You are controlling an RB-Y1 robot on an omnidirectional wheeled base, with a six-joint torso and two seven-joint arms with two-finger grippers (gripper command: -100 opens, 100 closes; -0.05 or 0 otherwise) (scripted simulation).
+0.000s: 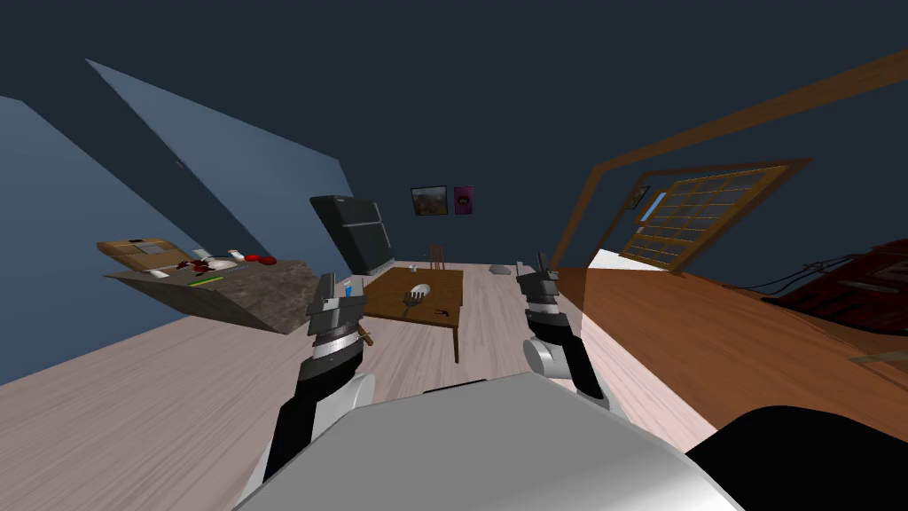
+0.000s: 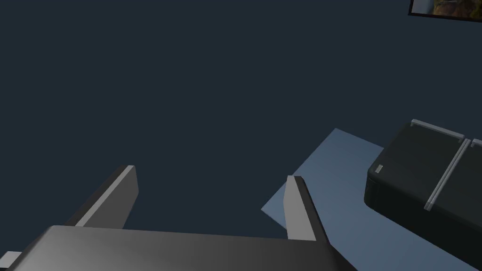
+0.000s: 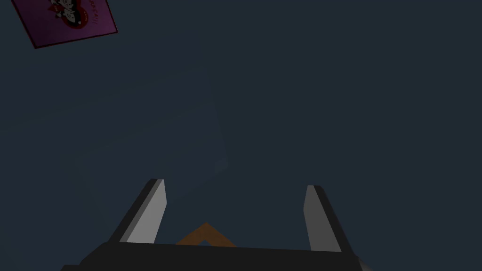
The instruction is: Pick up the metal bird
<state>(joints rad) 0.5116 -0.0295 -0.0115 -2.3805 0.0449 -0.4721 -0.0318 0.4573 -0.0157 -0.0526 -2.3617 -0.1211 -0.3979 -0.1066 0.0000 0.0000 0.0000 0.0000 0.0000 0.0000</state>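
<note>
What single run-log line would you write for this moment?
grey bird: on wooden table, not grasped | left gripper: open, empty | right gripper: open, empty

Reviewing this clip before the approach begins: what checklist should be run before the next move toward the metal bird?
1. Bird found: ok, grey bird lies on brown table.
2. Left gripper open, empty: ok.
3. Right gripper open, empty: ok.
4. Grippers aimed at bird: not ok, both face dark wall.
5. Bird within reach: probably not ok, table stands well ahead.
6. Small dark object beside bird: cannot tell what.
</note>
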